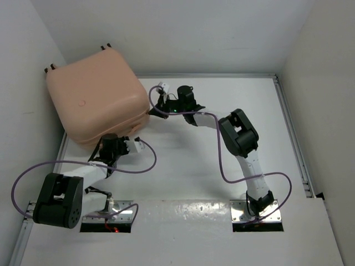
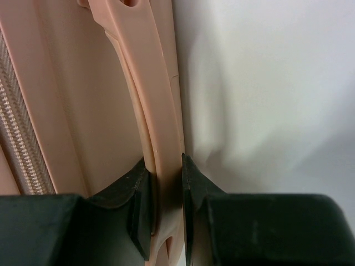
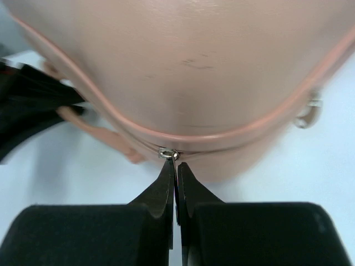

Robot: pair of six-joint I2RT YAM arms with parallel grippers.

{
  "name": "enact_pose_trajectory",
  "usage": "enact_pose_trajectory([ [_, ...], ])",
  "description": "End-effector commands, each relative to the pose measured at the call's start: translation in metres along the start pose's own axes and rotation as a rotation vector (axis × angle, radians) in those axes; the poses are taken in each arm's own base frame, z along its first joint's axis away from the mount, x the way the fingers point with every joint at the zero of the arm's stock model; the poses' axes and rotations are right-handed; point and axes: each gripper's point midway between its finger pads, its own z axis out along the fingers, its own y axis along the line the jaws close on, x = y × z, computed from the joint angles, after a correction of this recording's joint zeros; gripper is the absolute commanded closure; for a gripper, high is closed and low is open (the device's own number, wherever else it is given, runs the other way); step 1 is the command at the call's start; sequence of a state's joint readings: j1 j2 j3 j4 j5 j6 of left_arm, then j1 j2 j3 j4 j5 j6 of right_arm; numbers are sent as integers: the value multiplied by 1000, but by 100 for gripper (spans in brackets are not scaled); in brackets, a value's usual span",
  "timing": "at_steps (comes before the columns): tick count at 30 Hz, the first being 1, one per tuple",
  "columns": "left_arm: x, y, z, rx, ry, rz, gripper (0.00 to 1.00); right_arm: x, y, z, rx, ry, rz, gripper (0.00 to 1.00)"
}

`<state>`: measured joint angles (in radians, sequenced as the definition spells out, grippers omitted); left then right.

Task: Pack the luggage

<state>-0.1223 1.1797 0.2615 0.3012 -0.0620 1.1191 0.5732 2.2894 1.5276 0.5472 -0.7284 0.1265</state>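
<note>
The luggage (image 1: 97,97), a peach-pink hard-shell suitcase, lies closed at the table's far left. At its near side my left gripper (image 1: 111,137) is shut on its peach handle (image 2: 161,111), with the fingers (image 2: 166,183) pressed on either side of the strap. The zipper teeth (image 2: 22,138) run along the left of that view. At the case's right corner my right gripper (image 1: 151,108) is shut on the small metal zipper pull (image 3: 168,153), whose tab is pinched between the tips (image 3: 176,166). The luggage shell (image 3: 188,66) fills the top of the right wrist view.
A second metal pull (image 3: 308,113) hangs from the zipper seam further right. White walls close in the white table (image 1: 194,177) on three sides, and a metal rail (image 1: 291,138) runs along its right edge. Purple cables (image 1: 222,160) loop off both arms.
</note>
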Motion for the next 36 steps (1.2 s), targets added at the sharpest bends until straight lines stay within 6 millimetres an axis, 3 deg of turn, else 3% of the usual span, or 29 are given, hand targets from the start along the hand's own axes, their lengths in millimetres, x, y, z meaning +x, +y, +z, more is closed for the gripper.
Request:
enact_pose_trajectory([
  [1, 90, -57, -26, 190, 374, -10, 100, 1, -135, -52, 484, 29, -212, 100],
  [5, 93, -55, -23, 190, 369, 2, 100, -6, -166, -57, 555, 23, -249, 100],
  [6, 96, -57, -23, 197, 378, -3, 100, 4, -172, -56, 566, 37, -250, 100],
  [7, 94, -58, -22, 203, 365, 6, 100, -9, -177, -54, 582, 18, -275, 100],
  [8, 96, -55, -22, 194, 369, 7, 100, 2, -190, -55, 601, 30, -267, 100],
  [9, 97, -55, -22, 200, 362, 18, 100, 1, -194, -52, 608, 26, -269, 100],
  [10, 96, -57, -21, 202, 352, 26, 100, -12, -199, -50, 615, -4, -281, 100],
  [12, 99, -56, -22, 205, 359, 38, 100, -5, -210, -41, 607, -21, -277, 100],
  [13, 99, -59, -21, 216, 352, 38, 100, -40, -214, -36, 607, -95, -299, 100],
  [14, 101, -58, -22, 215, 359, 31, 100, -10, -218, -26, 585, -77, -261, 100],
  [15, 101, -58, -21, 216, 358, 40, 100, -13, -217, -20, 575, -91, -259, 100],
  [16, 101, -58, -20, 216, 358, 40, 100, -31, -220, -12, 574, -141, -283, 100],
  [18, 101, -55, -19, 209, 352, 32, 100, -18, -216, 4, 552, -164, -278, 100],
  [21, 96, -49, -18, 189, 324, 28, 100, -32, -204, 18, 532, -219, -305, 100],
  [22, 94, -46, -19, 170, 322, 4, 100, -24, -200, 21, 532, -209, -279, 91],
  [23, 85, -36, -15, 149, 275, -18, 97, -23, -200, 18, 537, -206, -269, 80],
  [24, 74, -19, -16, 111, 232, -41, 87, -42, -192, 16, 533, -234, -247, 74],
  [25, 66, -18, -18, 133, 204, -103, 66, -32, -185, 6, 538, -212, -234, 70],
  [26, 45, 11, -16, 84, 114, -143, 53, -60, -179, -5, 544, -240, -251, 54],
  [27, 24, 27, -21, 59, 57, -154, 42, -49, -169, -16, 543, -202, -220, 48],
  [28, 4, 59, -25, -14, 5, -207, 29, -55, -164, -23, 535, -199, -217, 42],
  [29, -10, 76, -29, -48, -25, -227, 25, -86, -158, -37, 540, -231, -233, 40],
  [30, -35, 90, -32, -70, -71, -232, 24, -63, -153, -47, 537, -183, -194, 38],
  [31, -47, 103, -34, -89, -80, -263, 24, -107, -139, -64, 537, -214, -210, 35],
  [32, -67, 149, -47, -183, -103, -360, 24, -110, -139, -75, 539, -203, -201, 21],
  [33, -87, 162, -52, -185, -135, -394, 19, -88, -135, -86, 541, -141, -148, 15],
  [34, -95, 166, -56, -152, -131, -431, 5, -123, -121, -104, 538, -162, -161, 10],
  [35, -105, 175, -57, -140, -143, -507, 0, -116, -118, -115, 532, -123, -118, 4],
  [36, -128, 207, -74, -167, -222, -536, 0, -97, -118, -129, 546, -78, -67, 0],
])
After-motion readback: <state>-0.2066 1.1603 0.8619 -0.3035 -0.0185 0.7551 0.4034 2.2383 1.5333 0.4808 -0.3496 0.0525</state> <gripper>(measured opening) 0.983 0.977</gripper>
